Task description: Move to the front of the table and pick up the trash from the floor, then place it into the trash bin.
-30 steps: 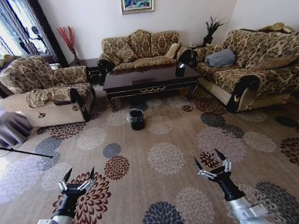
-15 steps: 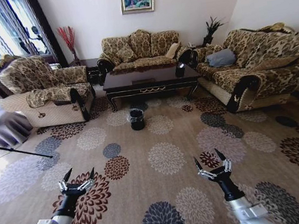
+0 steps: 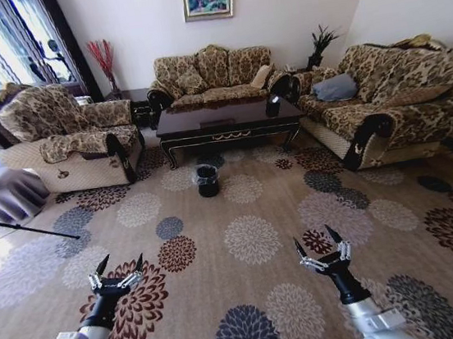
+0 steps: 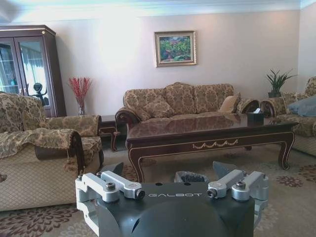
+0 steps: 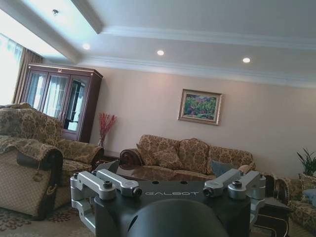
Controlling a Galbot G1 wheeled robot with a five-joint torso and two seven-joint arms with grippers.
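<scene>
Living room w/ patterned floor carpet spread ahead of me; table stood well apart at the far end, betw. the sofas. Trash bin sat on the carpet just in front of the table, liner around its rim; in the left wrist view its top peeked above the gripper body. Left gripper and right gripper hovered high over the carpet, fingers spread apart, holding nothing. Trash: possibly small pieces near the bin, too small for me to tell.
</scene>
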